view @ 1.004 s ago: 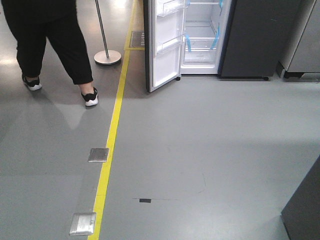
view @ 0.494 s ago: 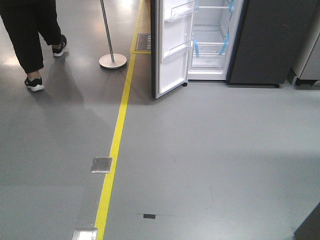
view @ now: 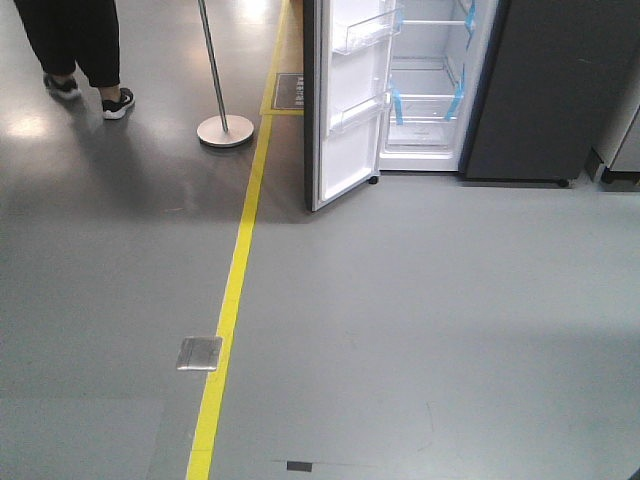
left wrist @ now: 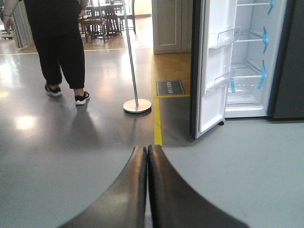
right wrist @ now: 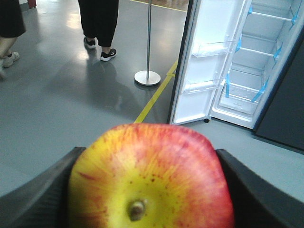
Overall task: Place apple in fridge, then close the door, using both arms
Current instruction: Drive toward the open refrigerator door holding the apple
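**A:** Where is the apple (right wrist: 151, 180)?

**B:** In the right jaws. They are spread wide and clamped on its two flanks, with the stem dimple turned back toward the wrist camera. The stem axis seems to run roughly along the arm's reach.

**A:** Which way does the fridge (view: 520, 90) lie from there?

**B:** Ahead and a little to the right, well apart from the jaws, with bare floor between. The door (view: 350, 100) is already open. It hangs on the fridge's left side and is swung out toward the robot, so the white shelves show just to its right.

**A:** What about the other arm?

**B:** The left jaws are pressed together, tips touching, with nothing between them. In that wrist view the door's dark outer edge is ahead and to the right, closer across than the cavity. The yellow floor line (view: 235, 290) runs up toward it.

**A:** So how should the work be divided?

**B:** I think the loaded arm is on the cavity's side and the empty one is on the door's side. The right arm could then go straight in past the door's free edge. The left arm is better placed to get behind the tall door and push it rightward. Both arms are too far off for either move yet.

**A:** Is there any risk?

**B:** The door bins jut into the opening and might clip the apple.
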Motion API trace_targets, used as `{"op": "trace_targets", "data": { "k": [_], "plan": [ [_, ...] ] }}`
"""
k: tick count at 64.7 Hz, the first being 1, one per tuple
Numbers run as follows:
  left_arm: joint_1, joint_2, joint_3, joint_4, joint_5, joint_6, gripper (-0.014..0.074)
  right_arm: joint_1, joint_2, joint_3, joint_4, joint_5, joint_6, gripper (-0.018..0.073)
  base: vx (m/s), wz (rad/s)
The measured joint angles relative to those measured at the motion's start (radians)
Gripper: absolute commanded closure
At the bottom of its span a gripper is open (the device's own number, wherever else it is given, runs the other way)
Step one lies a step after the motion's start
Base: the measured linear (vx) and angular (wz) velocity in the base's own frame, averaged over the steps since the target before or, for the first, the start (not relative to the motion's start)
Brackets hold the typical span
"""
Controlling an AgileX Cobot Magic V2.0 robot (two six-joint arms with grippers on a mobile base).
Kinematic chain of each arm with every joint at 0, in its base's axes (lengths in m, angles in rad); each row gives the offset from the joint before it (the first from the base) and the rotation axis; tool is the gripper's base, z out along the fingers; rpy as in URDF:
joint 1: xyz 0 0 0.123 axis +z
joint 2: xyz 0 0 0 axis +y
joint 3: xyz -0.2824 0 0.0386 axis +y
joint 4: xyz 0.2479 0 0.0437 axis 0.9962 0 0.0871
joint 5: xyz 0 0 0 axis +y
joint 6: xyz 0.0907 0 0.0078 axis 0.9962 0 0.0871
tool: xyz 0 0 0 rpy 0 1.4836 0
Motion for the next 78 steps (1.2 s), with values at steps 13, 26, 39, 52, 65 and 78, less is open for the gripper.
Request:
{"op": "trace_targets", "data": {
  "k": [13, 26, 39, 52, 65, 78],
  "plan": [
    [0.0, 0.0, 0.0, 0.0, 0.0, 0.0, 0.0602, 0.0, 0.0, 0.0, 0.0, 0.0, 0.0, 0.0461, 0.2, -0.01],
    [0.0, 0.0, 0.0, 0.0, 0.0, 0.0, 0.0602, 0.0, 0.0, 0.0, 0.0, 0.0, 0.0, 0.0461, 0.2, -0.03],
    [0.0, 0.0, 0.0, 0.0, 0.0, 0.0, 0.0602, 0.0, 0.0, 0.0, 0.0, 0.0, 0.0, 0.0461, 0.2, -0.05],
    [0.0, 0.0, 0.0, 0.0, 0.0, 0.0, 0.0602, 0.0, 0.0, 0.0, 0.0, 0.0, 0.0, 0.0461, 0.19, -0.04],
    [0.0, 0.0, 0.0, 0.0, 0.0, 0.0, 0.0602, 0.0, 0.0, 0.0, 0.0, 0.0, 0.0, 0.0461, 0.19, -0.02],
    [0.0, 0.0, 0.0, 0.0, 0.0, 0.0, 0.0602, 0.0, 0.0, 0.0, 0.0, 0.0, 0.0, 0.0461, 0.19, -0.01]
  ]
}}
